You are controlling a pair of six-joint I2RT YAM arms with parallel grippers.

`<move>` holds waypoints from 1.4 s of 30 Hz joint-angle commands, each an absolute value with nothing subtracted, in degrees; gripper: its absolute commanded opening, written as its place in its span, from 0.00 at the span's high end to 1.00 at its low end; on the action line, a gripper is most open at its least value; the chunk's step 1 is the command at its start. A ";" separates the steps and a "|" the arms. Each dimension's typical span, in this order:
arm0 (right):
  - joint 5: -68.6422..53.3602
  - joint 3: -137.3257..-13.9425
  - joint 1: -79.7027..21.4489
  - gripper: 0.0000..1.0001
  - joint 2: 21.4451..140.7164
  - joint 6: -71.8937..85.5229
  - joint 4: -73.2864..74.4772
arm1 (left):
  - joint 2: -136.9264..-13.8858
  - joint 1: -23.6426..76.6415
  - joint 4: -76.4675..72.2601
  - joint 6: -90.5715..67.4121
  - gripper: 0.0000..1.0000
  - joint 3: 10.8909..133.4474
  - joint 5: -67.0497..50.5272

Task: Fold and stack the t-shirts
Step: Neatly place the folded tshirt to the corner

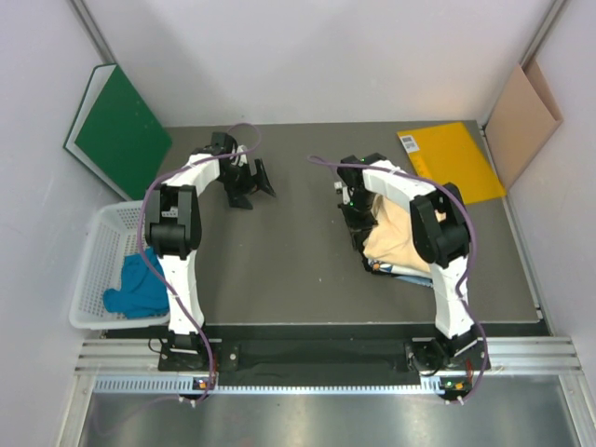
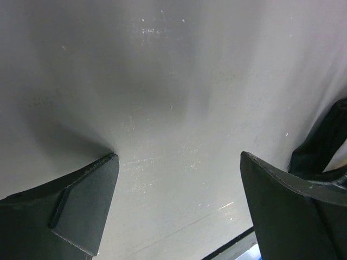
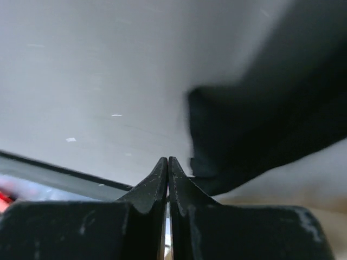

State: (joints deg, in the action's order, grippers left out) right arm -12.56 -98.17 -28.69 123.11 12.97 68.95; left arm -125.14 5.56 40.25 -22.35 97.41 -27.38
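The pale peach-yellow t-shirt [image 1: 399, 240] lies bunched on the dark table under my right arm. Its edge also shows in the right wrist view [image 3: 325, 216]. A white t-shirt with a blue-orange print [image 1: 389, 269] peeks out beneath its near edge. The teal-blue t-shirt [image 1: 140, 285] lies crumpled in the white basket [image 1: 96, 244]. My right gripper [image 1: 357, 231] is at the peach shirt's left edge. In its own view the gripper [image 3: 168, 160] is shut. My left gripper [image 1: 253, 181] is open and empty over bare table at the back, as its own view [image 2: 179, 157] shows.
A bright-yellow folder [image 1: 450, 160] lies at the back right of the table. A green board [image 1: 119, 132] leans on the left wall and a brown cardboard sheet [image 1: 521, 116] on the right wall. The table's [image 1: 279, 270] front edge runs just ahead of the arm bases.
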 commanded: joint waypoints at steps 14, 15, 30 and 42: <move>7.64 -81.22 -19.52 1.00 118.66 19.77 68.12 | -127.44 5.89 41.57 -20.66 0.01 96.77 -24.87; 9.04 -80.17 -18.64 1.00 118.22 20.21 67.85 | -127.35 5.89 41.57 -20.74 0.01 96.59 -24.96; 20.39 -71.37 -3.44 1.00 112.51 21.09 68.12 | -127.09 5.98 40.87 -20.83 0.01 95.89 -25.22; 18.02 -73.20 2.03 1.00 109.43 19.78 68.29 | -126.65 5.98 40.25 -20.22 0.01 96.15 -26.10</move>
